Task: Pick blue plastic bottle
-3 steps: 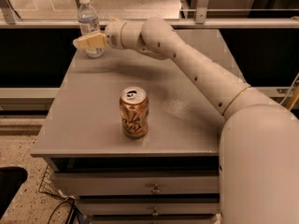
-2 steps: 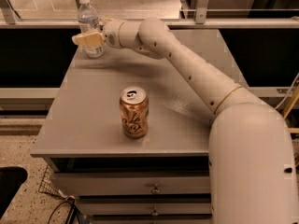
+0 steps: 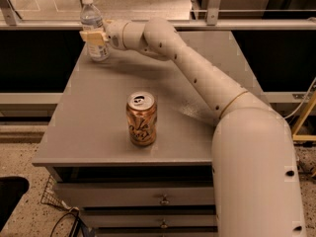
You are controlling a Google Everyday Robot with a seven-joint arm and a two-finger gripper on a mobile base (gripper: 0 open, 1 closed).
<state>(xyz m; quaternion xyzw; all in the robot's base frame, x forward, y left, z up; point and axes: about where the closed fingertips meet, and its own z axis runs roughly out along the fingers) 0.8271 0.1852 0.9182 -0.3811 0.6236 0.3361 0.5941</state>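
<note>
Alignment at the far left corner of the tabletop (image 3: pixel 89 127) was what the coming move turned on. The blue plastic bottle (image 3: pixel 92 19) stood upright there, white cap uppermost, its long axis vertical and its base on the surface close to the back edge. The gripper (image 3: pixel 94 36) was level with the bottle's middle and reached in from the bottle's right with the wrist roughly horizontal, so the jaws lay across the long axis rather than along it. A pale part of the gripper crossed the front of the label, which suggested the jaws straddled the bottle, one in front and one behind. Whether they pressed on it or merely stood around it could not be told. Nothing showed the base lifted off the surface.

Further right, the copper-brown can (image 3: pixel 141 118) stood upright toward the front middle of the tabletop, well apart from the bottle and unlikely to interfere. The arm (image 3: pixel 197 73) ran in a long diagonal above the tabletop to the robot's body at the near right. By my judgement the next step called for a firm squeeze, if none was yet made, and then a straight vertical lift, since a tall slim bottle held at mid-height could tip.
</note>
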